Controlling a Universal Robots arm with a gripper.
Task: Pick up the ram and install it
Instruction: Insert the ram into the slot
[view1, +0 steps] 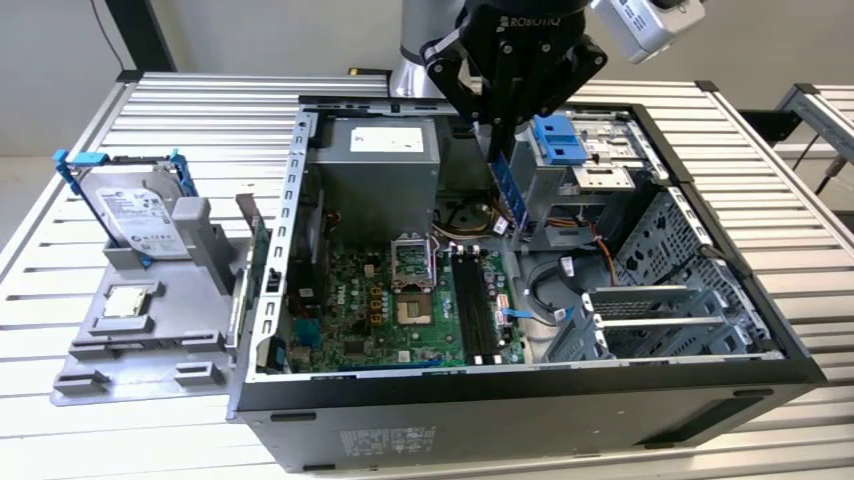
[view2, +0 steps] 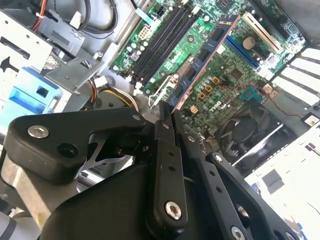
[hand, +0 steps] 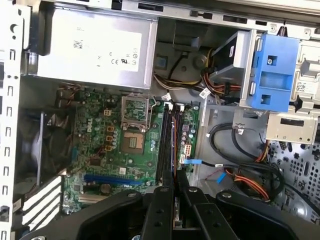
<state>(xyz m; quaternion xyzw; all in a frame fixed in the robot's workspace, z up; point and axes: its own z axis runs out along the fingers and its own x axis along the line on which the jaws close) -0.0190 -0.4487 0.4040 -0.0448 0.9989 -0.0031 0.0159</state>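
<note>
We judge install step in hand, pickup done. Pincer (view1: 497, 135) clamps ram stick (view1: 509, 195), which hangs inside open computer case (view1: 534, 420). Memory slots (view1: 470, 300) lie at seven o'clock of stick's lower end in exterior view. Stick not yet seated. Seating calls for edge lined over empty slot and straight push.

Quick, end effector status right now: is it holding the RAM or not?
End effector: closed on the RAM stick, which hangs above the memory slots, not yet seated.
</note>
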